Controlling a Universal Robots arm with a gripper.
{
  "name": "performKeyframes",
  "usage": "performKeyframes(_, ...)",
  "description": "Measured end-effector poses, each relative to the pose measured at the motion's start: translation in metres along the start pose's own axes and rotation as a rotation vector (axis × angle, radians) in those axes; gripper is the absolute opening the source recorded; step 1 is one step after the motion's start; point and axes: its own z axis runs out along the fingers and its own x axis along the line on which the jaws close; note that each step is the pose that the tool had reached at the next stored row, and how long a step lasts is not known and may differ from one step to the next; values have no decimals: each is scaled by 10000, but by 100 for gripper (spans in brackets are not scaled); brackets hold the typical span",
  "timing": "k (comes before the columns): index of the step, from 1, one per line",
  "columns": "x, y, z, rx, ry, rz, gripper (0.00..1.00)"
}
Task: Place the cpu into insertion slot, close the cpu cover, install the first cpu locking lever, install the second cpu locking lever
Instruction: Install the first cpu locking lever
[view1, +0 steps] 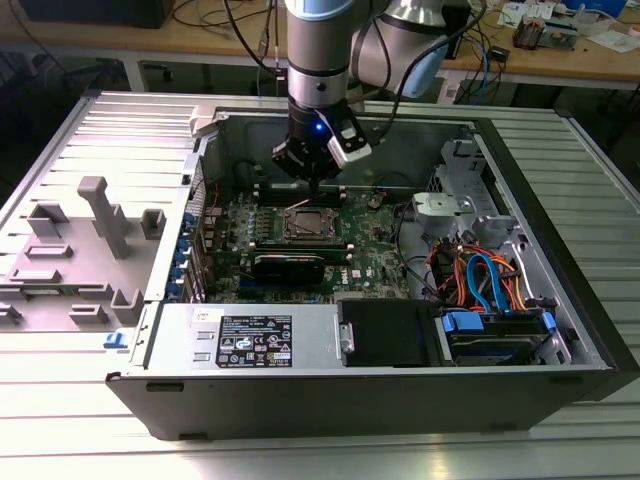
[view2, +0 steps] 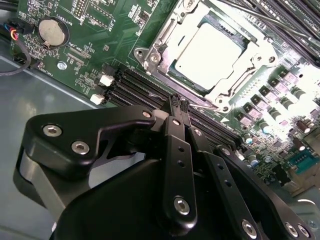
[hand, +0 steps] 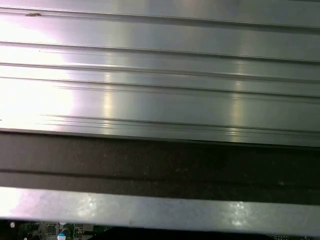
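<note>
Exterior view: gripper (view1: 312, 183) down inside case (view1: 400, 400), hovers over green board (view1: 385, 250) just at far edge of slot (view1: 305, 226). Second wrist view: fingers (view2: 174, 106) clenched together, grasping nothing, tips above memory slots (view2: 135, 85). Cpu (view2: 210, 50) sits in slot beyond them, ringed by cover (view2: 167, 37), apparently lying flat over it, though glare washes out edges.

Pincer (view1: 314, 186) near insertion slot (view1: 308, 226)
</note>
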Motion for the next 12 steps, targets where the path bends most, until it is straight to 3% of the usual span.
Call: performKeyframes(12, -65, -8, 106, 1, -1, 3, 11)
